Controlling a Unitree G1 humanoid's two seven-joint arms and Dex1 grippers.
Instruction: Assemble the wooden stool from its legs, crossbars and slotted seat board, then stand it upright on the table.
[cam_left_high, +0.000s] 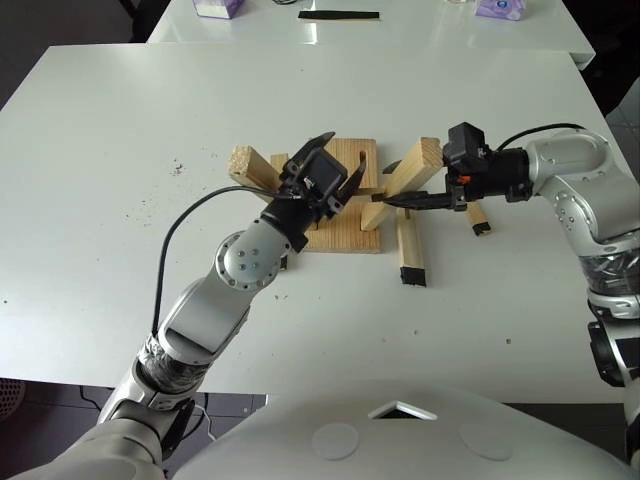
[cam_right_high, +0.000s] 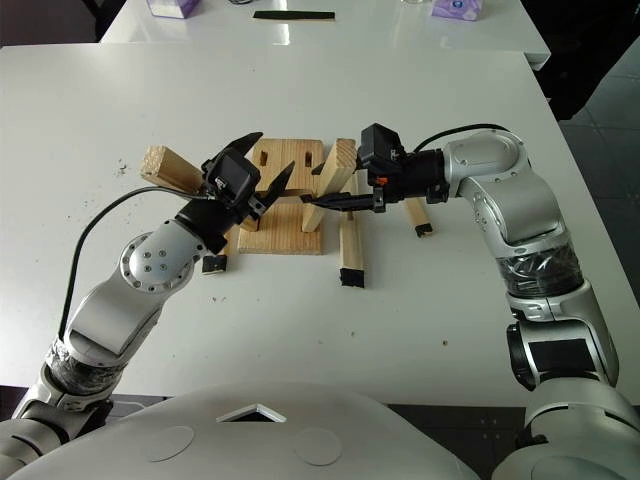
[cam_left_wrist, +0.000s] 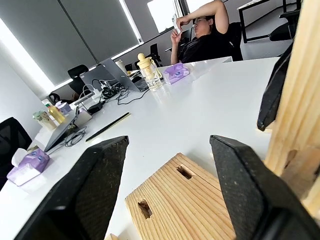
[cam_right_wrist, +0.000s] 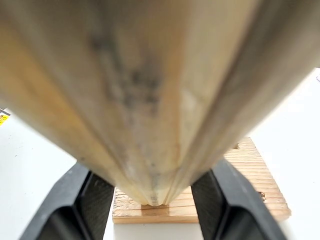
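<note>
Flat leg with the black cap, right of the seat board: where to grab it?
Near half of the flat leg, just short of its cap, from straight above, fingers across its width. It lies flat, long sides bare there; farther up, the board and the tilted leg in the right hand crowd it.

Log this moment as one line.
left fingers open over board | right fingers shut on tilted leg at board | assembly unfinished

open office, white tables (cam_left_wrist: 200, 100), laptop (cam_left_wrist: 103, 75), swivel chair (cam_left_wrist: 77, 71), grey window blinds (cam_left_wrist: 75, 30)
</note>
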